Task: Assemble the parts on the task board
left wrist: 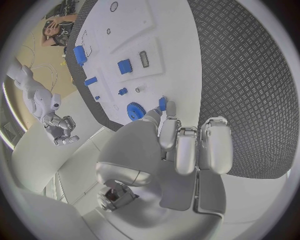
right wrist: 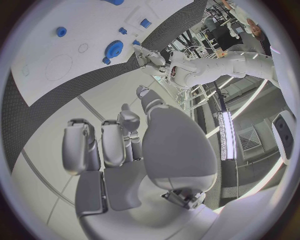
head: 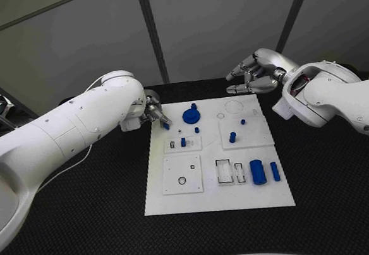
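I see the task board [head: 219,190] lying mid-table, most blue parts loose; I judge assembly barely begun. My left robot hand [head: 152,112] pinches a small blue part [left wrist: 162,104] beside the gear [head: 191,114]. My right robot hand [head: 256,75] hovers, fingers curled, empty.

Matt white task board [head: 213,193]; black table [head: 88,229] rough-textured.

My arms are glossy white shells, thick and rounded, with small dark screw heads dotted along the left arm [head: 66,133] and a thin white cable looping beside it. My right arm [head: 356,105] shows a dark cut-out with red wiring near the wrist. Both hands, left hand [left wrist: 181,150] and right hand [right wrist: 125,145], are brushed silver, with blocky segmented fingers [left wrist: 215,145] and smooth domed palms.
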Available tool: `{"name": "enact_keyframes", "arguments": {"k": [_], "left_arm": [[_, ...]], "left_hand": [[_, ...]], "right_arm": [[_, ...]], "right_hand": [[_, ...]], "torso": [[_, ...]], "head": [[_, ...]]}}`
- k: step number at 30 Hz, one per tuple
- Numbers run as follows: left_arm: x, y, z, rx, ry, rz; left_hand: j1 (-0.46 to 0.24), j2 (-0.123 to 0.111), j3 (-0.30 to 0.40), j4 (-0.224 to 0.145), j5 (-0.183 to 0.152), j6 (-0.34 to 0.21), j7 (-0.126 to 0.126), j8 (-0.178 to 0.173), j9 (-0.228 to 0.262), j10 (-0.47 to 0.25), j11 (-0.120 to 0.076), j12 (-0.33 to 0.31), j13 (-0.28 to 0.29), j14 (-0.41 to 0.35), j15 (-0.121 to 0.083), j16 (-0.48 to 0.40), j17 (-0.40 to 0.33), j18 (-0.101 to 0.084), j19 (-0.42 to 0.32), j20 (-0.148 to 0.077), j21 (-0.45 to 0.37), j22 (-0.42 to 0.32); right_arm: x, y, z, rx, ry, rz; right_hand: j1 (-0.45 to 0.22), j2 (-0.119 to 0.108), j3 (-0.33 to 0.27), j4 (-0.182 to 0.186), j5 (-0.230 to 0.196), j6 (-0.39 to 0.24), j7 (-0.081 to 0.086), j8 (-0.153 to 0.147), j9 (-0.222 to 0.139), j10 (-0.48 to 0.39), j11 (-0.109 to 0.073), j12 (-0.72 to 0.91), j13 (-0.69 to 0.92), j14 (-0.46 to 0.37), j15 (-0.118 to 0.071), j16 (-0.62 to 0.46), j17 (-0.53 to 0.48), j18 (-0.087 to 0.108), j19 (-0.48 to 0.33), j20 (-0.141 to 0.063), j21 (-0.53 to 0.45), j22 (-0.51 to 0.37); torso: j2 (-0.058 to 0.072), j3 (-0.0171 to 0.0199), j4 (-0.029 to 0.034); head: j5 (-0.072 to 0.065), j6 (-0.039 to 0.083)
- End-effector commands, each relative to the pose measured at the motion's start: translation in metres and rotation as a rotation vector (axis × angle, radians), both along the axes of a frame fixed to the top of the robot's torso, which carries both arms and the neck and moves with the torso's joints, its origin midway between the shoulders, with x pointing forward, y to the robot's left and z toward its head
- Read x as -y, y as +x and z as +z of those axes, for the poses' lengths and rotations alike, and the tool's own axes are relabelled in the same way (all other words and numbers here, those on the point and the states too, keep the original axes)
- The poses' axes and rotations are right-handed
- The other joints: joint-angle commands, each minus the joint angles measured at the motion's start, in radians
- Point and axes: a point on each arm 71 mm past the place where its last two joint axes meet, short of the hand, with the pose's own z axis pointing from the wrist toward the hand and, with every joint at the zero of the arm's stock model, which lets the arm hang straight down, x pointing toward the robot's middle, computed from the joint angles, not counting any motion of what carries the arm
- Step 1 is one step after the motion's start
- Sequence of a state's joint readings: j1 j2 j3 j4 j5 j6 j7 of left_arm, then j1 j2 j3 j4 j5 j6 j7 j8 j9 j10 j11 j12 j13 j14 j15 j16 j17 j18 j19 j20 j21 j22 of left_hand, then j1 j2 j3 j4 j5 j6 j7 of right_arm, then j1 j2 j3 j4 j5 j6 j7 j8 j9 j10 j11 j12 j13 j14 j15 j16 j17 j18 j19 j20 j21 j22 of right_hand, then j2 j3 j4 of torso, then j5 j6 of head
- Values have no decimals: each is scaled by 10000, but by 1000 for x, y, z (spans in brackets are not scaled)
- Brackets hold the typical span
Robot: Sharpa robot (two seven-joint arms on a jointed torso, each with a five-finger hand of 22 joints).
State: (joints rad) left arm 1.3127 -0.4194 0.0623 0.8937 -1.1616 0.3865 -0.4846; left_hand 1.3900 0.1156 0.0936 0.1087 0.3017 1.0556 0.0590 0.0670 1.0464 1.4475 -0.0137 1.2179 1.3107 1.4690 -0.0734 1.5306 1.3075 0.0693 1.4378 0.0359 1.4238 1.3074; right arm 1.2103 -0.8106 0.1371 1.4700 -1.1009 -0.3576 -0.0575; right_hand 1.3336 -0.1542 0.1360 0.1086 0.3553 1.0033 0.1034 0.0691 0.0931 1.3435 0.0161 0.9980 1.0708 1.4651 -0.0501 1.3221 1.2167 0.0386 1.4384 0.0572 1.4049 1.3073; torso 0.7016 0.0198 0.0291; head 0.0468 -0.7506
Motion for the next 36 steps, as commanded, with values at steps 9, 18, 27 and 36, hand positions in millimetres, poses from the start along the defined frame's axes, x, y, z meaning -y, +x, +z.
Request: {"name": "enact_keyframes", "arguments": {"k": [9, 18, 27, 36], "left_arm": [[0, -1, 0, -64, -75, -289], [-3, -6, 5, 600, -635, -448], [-6, -16, 13, 1103, -971, -637], [-8, -25, 16, 1280, -1098, -816]], "left_hand": [[-1199, -861, 3650, -1341, -163, 59, 31, 313, 273, 88, 30, -45, 1693, 944, 70, 106, 2408, -151, -44, 81, -43, 687], [-1536, -1101, 4285, -1694, -66, 70, 11, 488, 565, 149, 17, 31, 1717, 949, 37, 122, 2421, -159, -22, 74, -36, 728], [-1620, -1169, 4370, -1749, -81, 81, 8, 525, 625, 164, 15, 37, 1718, 951, 33, 133, 2429, -161, -15, 71, -32, 741], [-1724, -1380, 4455, -1880, -130, 50, -3, 561, 717, 169, 2, 19, 1713, 956, 27, 152, 2444, -160, -17, 67, -41, 744]], "right_arm": [[-1, 0, 2, 76, -10, 91], [0, 0, 2, 98, -9, 74], [1, 0, 2, 97, -19, 53], [2, 1, 1, 89, -30, 40]], "right_hand": [[-101, 3, 62, 20, 55, 11, 10, -37, 0, 10, 17, 37, 10, 283, -45, -12, 12, 192, -38, 0, -16, 253], [-110, 5, 68, 19, 55, 17, 10, -34, 1, 15, 17, 48, 17, 287, -45, -5, 25, 190, -31, 0, -10, 263], [-110, 5, 68, 19, 55, 17, 10, -34, 1, 15, 17, 48, 17, 287, -45, -5, 25, 190, -31, 0, -10, 263], [-124, 13, 74, 23, 56, 24, 10, -31, 3, 23, 18, 65, 29, 291, -45, 4, 41, 186, -22, 0, -1, 277]], "torso": [[-9, 2, 2], [-20, -3, 33], [-48, 0, 67], [-35, -2, 49]], "head": [[15, -28], [26, -2], [61, -22], [83, -7]]}}
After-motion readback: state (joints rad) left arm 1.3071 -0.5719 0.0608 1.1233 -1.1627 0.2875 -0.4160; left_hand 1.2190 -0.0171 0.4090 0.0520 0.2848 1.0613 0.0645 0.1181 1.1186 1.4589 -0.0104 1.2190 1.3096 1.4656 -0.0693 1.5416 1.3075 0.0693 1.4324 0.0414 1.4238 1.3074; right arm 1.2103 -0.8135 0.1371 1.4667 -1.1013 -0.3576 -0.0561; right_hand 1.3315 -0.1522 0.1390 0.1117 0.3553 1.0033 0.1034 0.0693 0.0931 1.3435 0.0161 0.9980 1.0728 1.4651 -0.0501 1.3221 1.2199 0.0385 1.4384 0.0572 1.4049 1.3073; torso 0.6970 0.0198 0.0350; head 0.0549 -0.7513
